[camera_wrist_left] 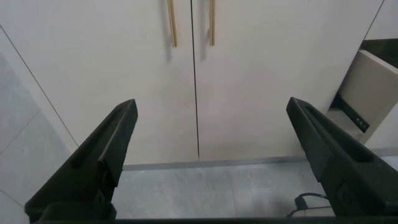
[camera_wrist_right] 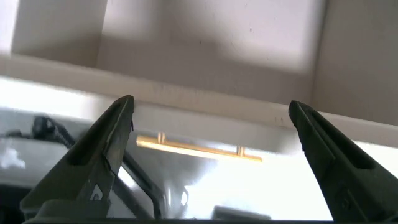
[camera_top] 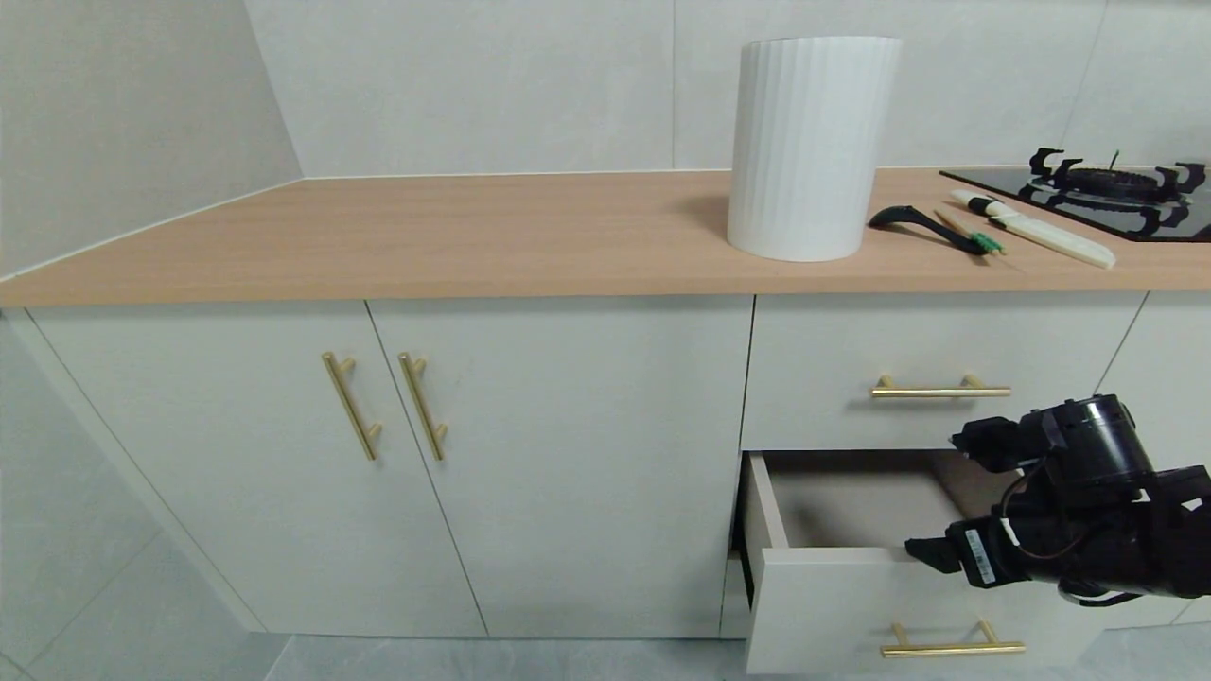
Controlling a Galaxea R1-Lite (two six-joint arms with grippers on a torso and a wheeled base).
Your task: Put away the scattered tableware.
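I log the lower drawer point(camera_top: 833, 596) open, right gripper point(camera_top: 956, 497) just over it and left gripper point(camera_wrist_left: 211, 109) off beside it, both jaws apart, while black ladle point(camera_top: 913, 222), chopsticks point(camera_top: 970, 232) and pale knife point(camera_top: 1036, 232) lie on the countertop point(camera_top: 473, 236) above it, so I judge all the stowing remains.

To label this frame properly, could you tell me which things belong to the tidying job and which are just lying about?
Job: black ladle, green-tipped wooden stick, white knife, open lower drawer.
Lying about: white ribbed canister, gas hob, cupboard doors, shut upper drawer.

One canister point(camera_top: 812, 142), one ladle point(camera_top: 922, 225), one knife point(camera_top: 1031, 229)
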